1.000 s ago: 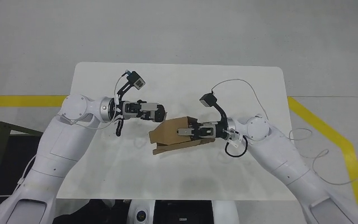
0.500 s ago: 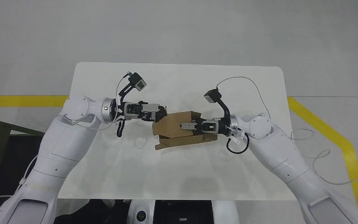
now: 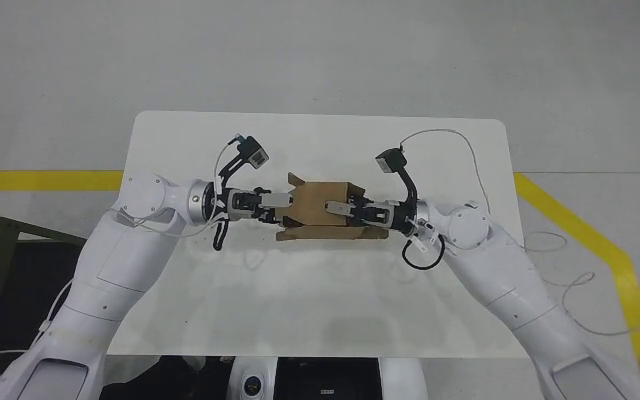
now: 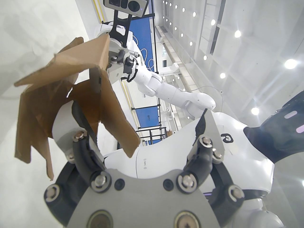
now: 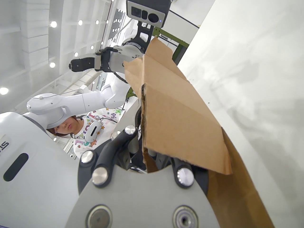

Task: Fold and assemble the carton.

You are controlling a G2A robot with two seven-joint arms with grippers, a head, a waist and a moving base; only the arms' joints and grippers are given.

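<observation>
A brown cardboard carton (image 3: 322, 205), part-opened with loose flaps, hangs over the middle of the white table (image 3: 200, 300). My right gripper (image 3: 345, 210) is shut on the carton's right side; in the right wrist view a carton panel (image 5: 175, 119) runs down into the gripper (image 5: 152, 154) and hides the fingertips. My left gripper (image 3: 282, 208) is at the carton's left end, open. In the left wrist view its fingers (image 4: 204, 131) stand wide apart, and a carton flap (image 4: 111, 110) lies across the gap near one of them. Whether the left gripper touches the cardboard is unclear.
The right arm's thin cable (image 3: 450, 150) loops over the table's far right part. Bare table surface lies in front of and behind the carton. Each arm's wrist camera (image 3: 252, 153) sticks up close beside the carton.
The right gripper has swung the carton from a tilted pose to level and carried it toward the table's far side. The left gripper has stayed open near its left end.
</observation>
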